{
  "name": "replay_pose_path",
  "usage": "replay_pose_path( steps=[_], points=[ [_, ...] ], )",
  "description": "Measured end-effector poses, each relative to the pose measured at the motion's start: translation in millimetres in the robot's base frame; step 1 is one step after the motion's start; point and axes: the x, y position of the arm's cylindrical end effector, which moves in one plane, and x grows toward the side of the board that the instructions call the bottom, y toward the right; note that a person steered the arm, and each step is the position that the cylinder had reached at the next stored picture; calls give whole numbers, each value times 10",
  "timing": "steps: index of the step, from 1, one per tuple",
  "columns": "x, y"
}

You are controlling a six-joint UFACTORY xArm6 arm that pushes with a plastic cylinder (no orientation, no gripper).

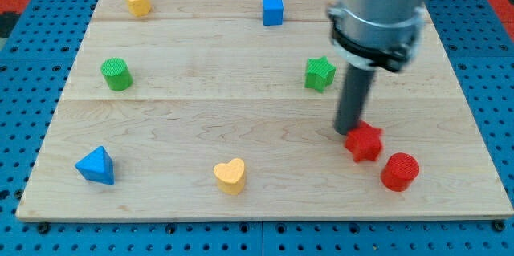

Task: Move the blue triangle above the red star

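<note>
The blue triangle [96, 165] lies near the board's bottom left corner. The red star [364, 141] lies at the lower right of the board. My tip [348, 132] stands at the red star's upper left edge, touching or nearly touching it. The tip is far to the right of the blue triangle. The arm's grey body [379, 7] comes down from the view's top right.
A red cylinder [399, 171] lies just right and below the red star. A green star [320, 74], a blue cube [273, 10], a yellow pentagon-like block [138, 2], a green cylinder [116, 74] and a yellow heart [230, 176] lie on the wooden board [201, 119].
</note>
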Motion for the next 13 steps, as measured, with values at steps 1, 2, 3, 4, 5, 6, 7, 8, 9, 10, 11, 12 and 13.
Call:
replay_pose_path(
  steps=[1, 2, 3, 4, 5, 6, 7, 8, 9, 10, 11, 12, 13],
  points=[
    [-13, -564],
    [-13, -1875],
    [-31, -2990],
    [76, -3466],
    [860, -3739],
    [974, -3449],
    [523, -3422],
    [211, -3607],
    [-12, -3433],
    [-50, -2261],
    [-8, -2627],
    [195, -3309],
    [489, -2933]
  ],
)
